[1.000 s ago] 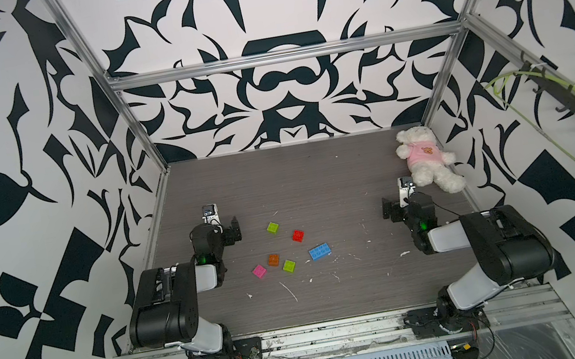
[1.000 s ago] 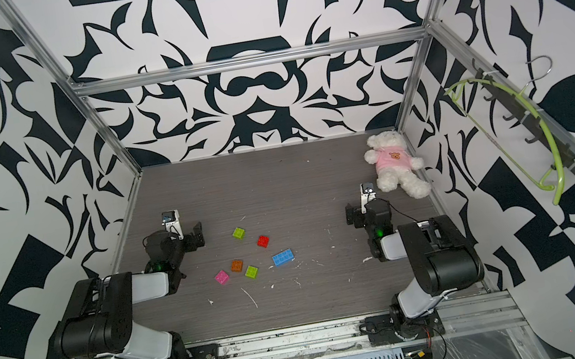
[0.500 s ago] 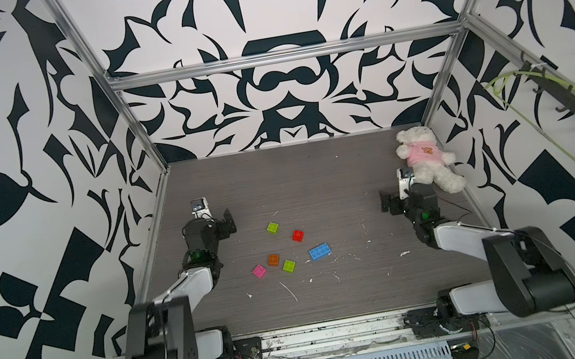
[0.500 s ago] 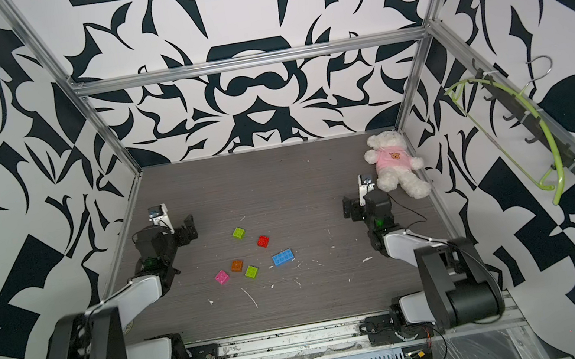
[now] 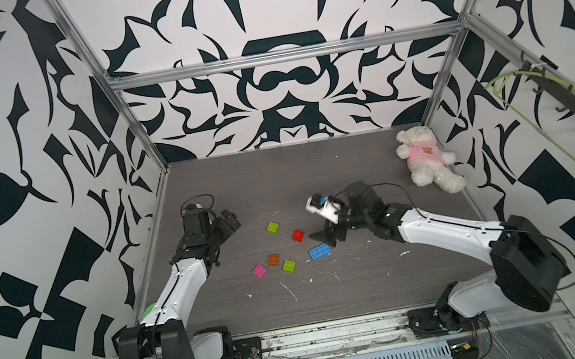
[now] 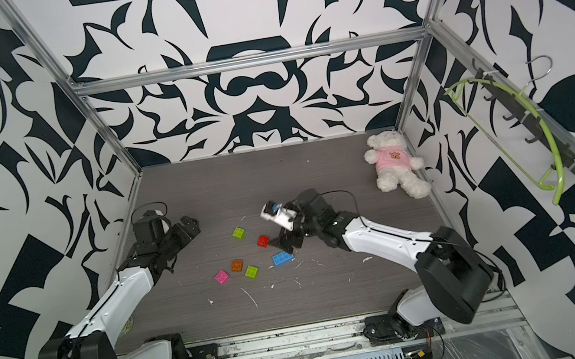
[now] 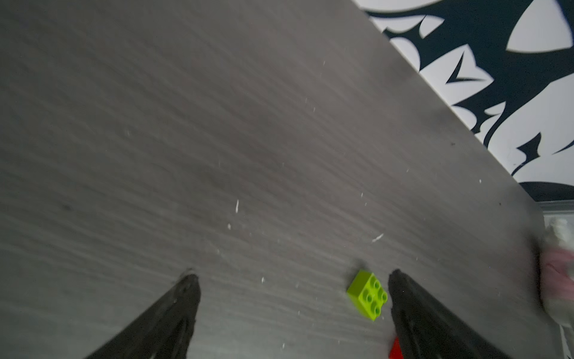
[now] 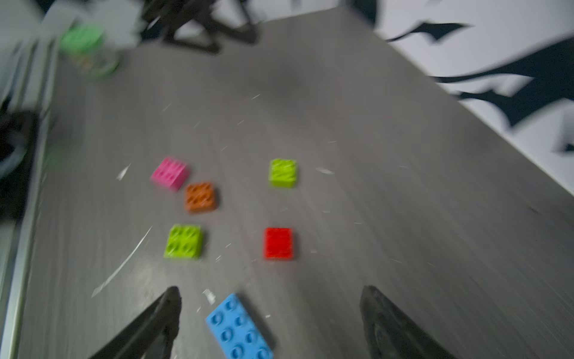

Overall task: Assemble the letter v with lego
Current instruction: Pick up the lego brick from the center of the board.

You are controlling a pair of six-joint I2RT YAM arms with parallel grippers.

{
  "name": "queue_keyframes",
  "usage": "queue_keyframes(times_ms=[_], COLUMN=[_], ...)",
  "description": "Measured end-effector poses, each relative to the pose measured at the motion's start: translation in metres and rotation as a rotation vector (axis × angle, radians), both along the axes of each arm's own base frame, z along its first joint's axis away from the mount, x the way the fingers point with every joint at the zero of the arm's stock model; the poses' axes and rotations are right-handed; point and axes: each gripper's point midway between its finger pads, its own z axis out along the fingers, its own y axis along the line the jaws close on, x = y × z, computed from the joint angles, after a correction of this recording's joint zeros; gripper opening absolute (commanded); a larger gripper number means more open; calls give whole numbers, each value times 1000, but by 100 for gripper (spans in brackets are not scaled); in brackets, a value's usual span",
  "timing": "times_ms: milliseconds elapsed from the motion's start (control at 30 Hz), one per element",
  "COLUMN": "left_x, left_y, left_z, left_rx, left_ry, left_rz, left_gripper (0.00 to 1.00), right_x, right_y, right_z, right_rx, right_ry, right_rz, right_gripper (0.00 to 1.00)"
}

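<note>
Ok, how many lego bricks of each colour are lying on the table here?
Lime green bricks: 2
Red brick: 1
Orange brick: 1
Pink brick: 1
Blue brick, the longer one: 1
Total: 6 bricks, all loose, none joined.

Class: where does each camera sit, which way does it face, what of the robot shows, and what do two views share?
Top views: high above the front, facing down toward the back wall; table, bricks, teddy bear, left arm, right arm.
Left wrist: on the left arm, low, looking past its open fingers at the rear lime green brick.
Right wrist: on the right arm, looking past its open fingers over the blue brick toward the left arm.
Shared: both wrist views show that lime green brick.
</note>
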Motion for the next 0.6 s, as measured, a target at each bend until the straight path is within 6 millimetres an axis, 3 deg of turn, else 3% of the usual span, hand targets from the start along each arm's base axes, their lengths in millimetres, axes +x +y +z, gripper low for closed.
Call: queue_keyframes(times_ms=[67, 133, 400, 600], left_x=[-14, -22, -24, -27], left_y=[-3, -4, -17, -21], left_z=[-9, -7, 4, 3], left_rx=[-23, -34, -73, -80], left_ry=[26, 27, 1, 12], left_rz=[-2, -5, -75, -102], left_gripper=[99, 99, 99, 99], right_x=[-12, -10, -4, -3], right_y=[0, -3, 3, 4], right_z=[-27, -42, -44, -76], right_rx=[-95, -169, -303, -426], right_ry=[20, 31, -39, -29], right_rz=[105, 164, 293, 336], right_gripper=[84, 81, 75, 69])
